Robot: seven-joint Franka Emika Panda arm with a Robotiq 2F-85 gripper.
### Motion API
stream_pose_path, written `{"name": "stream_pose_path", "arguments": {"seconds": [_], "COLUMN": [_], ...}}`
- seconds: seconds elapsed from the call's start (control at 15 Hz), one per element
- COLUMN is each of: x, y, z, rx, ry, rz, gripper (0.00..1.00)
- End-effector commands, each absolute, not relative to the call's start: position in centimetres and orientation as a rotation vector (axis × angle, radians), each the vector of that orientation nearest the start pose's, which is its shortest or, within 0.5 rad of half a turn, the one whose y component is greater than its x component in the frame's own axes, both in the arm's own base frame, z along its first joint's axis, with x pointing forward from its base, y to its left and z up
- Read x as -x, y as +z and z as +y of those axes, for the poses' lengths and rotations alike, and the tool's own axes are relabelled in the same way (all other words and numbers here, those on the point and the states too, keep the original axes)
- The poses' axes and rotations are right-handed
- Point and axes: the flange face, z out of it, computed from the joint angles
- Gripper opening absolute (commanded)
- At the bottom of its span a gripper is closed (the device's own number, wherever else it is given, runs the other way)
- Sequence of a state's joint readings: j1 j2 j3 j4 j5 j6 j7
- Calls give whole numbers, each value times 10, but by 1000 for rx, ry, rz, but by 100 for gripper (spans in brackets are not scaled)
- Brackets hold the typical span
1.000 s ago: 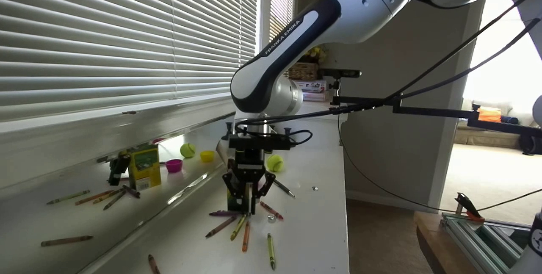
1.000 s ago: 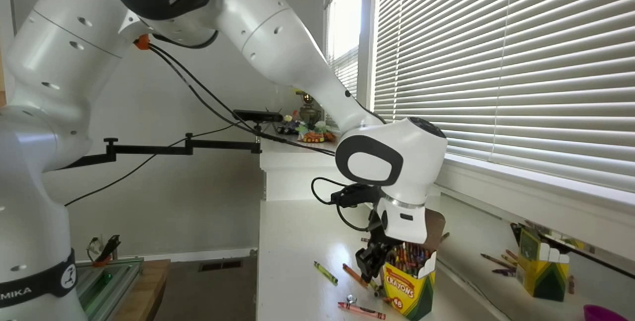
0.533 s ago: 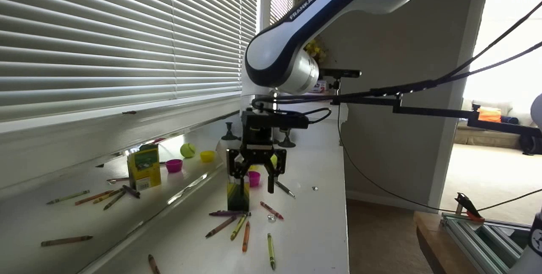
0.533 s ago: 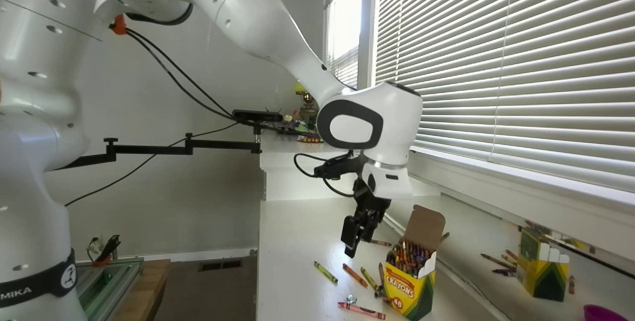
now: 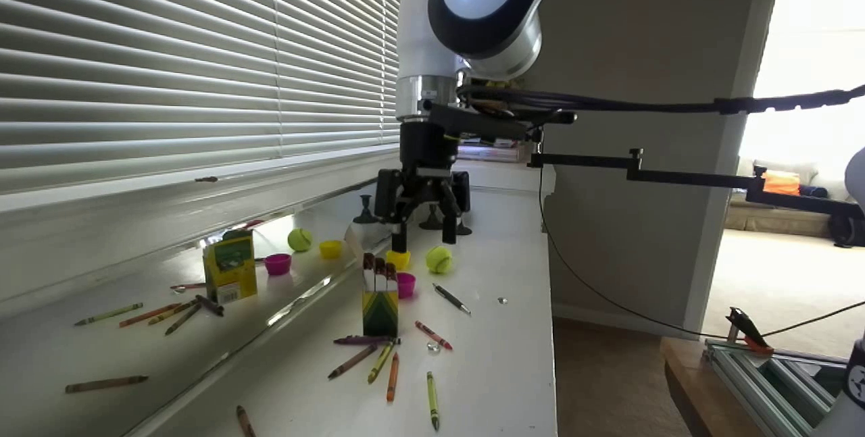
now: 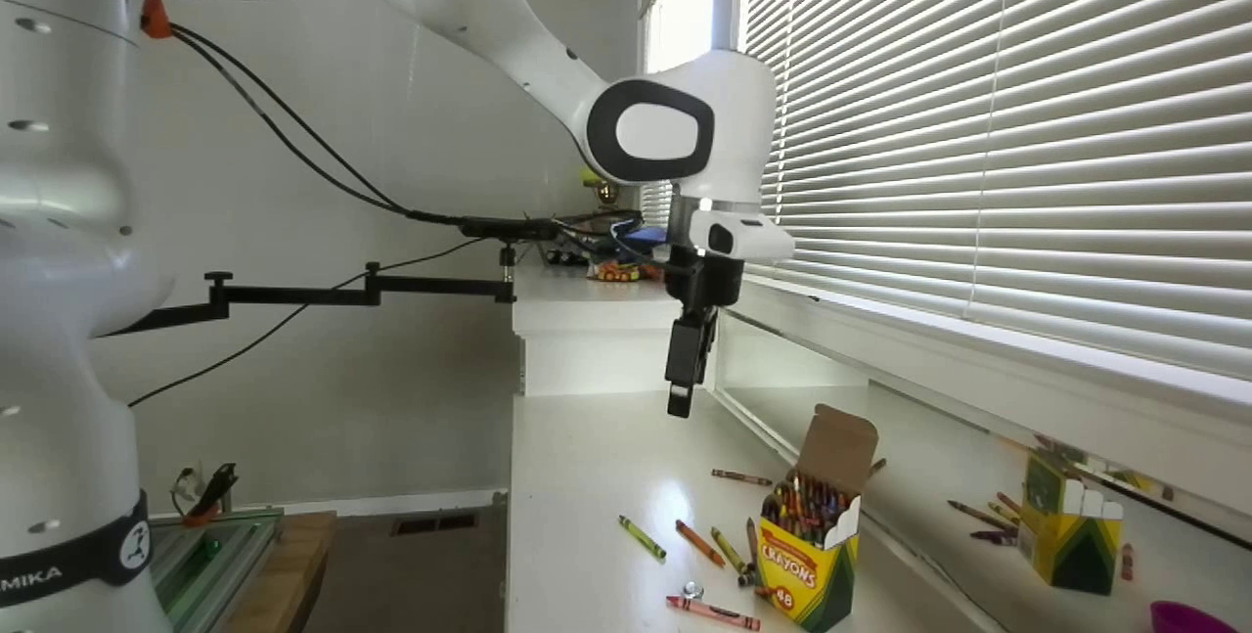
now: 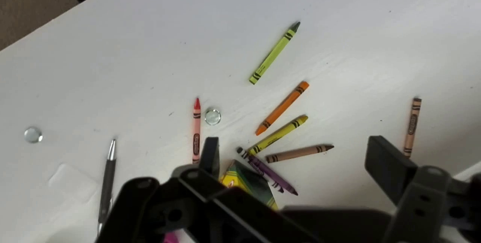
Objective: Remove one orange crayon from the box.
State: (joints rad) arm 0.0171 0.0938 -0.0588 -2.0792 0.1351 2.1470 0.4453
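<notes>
The small green and yellow crayon box (image 6: 807, 569) stands upright on the white surface, its lid raised and many crayons inside. In the wrist view the box (image 7: 261, 186) is partly covered by my own gripper parts. One orange crayon (image 7: 282, 108) lies loose on the surface, a short way from the box; an exterior view also has this orange crayon (image 5: 392, 378). My gripper (image 5: 424, 238) hangs well above the surface, higher than the box and apart from it. Its fingers (image 7: 389, 168) are spread wide, with nothing held between them.
Around the box lie loose crayons: yellow (image 7: 278, 135), brown (image 7: 299, 153), purple (image 7: 276, 177), red (image 7: 196, 130) and lime (image 7: 274, 53). A pink cup (image 5: 406, 285), a tennis ball (image 5: 439, 259) and a pen (image 5: 451, 299) stand or lie behind. A mirror (image 5: 203, 356) along the wall reflects these.
From low by the box, my gripper has risen and drawn back away from it, its fingers parting from nearly together to wide. Box and loose crayons, the orange one included, show no visible shift.
</notes>
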Motion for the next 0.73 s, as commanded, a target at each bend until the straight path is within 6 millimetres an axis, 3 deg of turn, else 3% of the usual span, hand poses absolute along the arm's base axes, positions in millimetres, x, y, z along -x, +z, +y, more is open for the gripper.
{"name": "stream_pose_path", "arguments": {"seconds": [0.0,0.13,0.67], "x": [-559,-558,-559], "y": [393,400,391], "z": [-16,-16,-17], "rx": [2957,2960,2963], "ry": [36,15,40], "rz": [792,782,786], "gripper": [100,100,100]}}
